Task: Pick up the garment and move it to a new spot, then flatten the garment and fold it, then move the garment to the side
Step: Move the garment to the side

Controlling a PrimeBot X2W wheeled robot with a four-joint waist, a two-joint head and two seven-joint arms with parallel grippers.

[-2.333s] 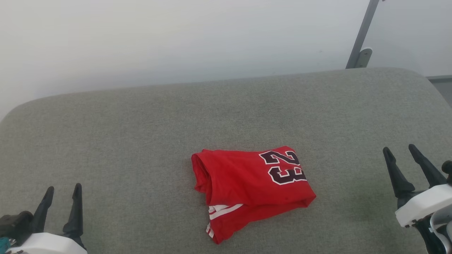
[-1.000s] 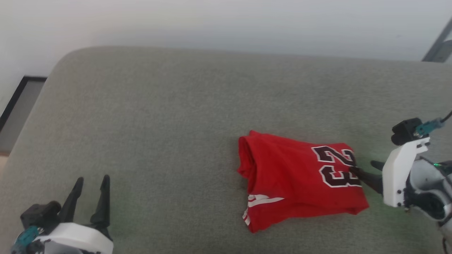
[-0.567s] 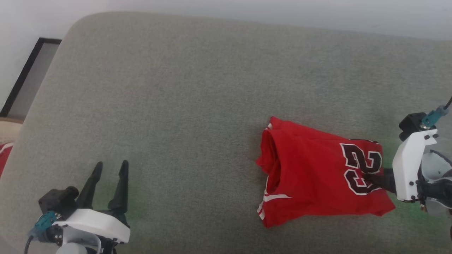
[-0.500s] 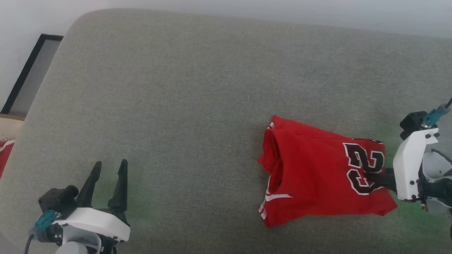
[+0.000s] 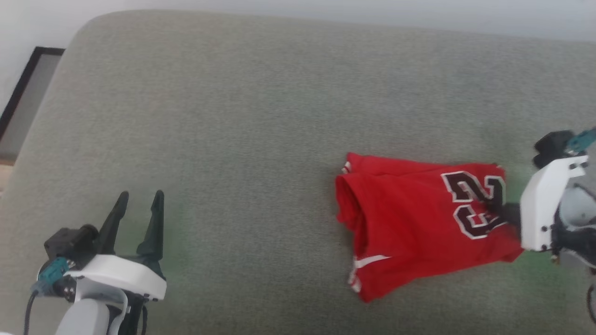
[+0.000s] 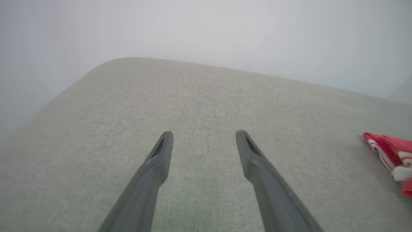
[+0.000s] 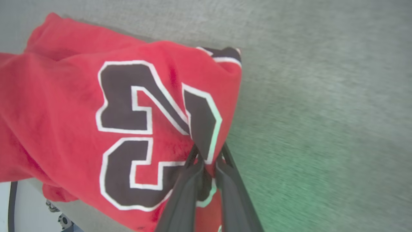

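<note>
Red jersey cloth is what the right claw point(image 7: 209, 154) has clamped: its two dark fingers are drawn almost together on a small pinch at the garment point(image 5: 419, 232)'s right-hand edge, right at the black-and-white numerals. The garment lies as a folded bundle on the right part of the grey cushion point(image 5: 256, 116), with white-striped trim showing at its near left corner. The left claw point(image 5: 140, 195) hovers at the near left, well apart from the garment, fingers spread wide and holding nothing.

The bite looks shallow, and I cannot tell how many layers it takes in. If it has only the top layers, a lift would likely peel them up and let the rest sag or drop open, undoing the fold. A thin pinch of smooth cloth could also slip free partway through a move. If the bundle is dragged rather than raised, the rough weave underneath may catch the lower layers and bunch them. Because the claw holds one edge only, the free left end would hang and swing.

The cushion is a coarse grey-green woven fabric with a rounded far left corner, and it shows a faint green tint near each claw. A plain pale wall point(image 5: 465, 11) stands behind it, and a dark-framed panel point(image 5: 23, 97) sits beyond its left side.
</note>
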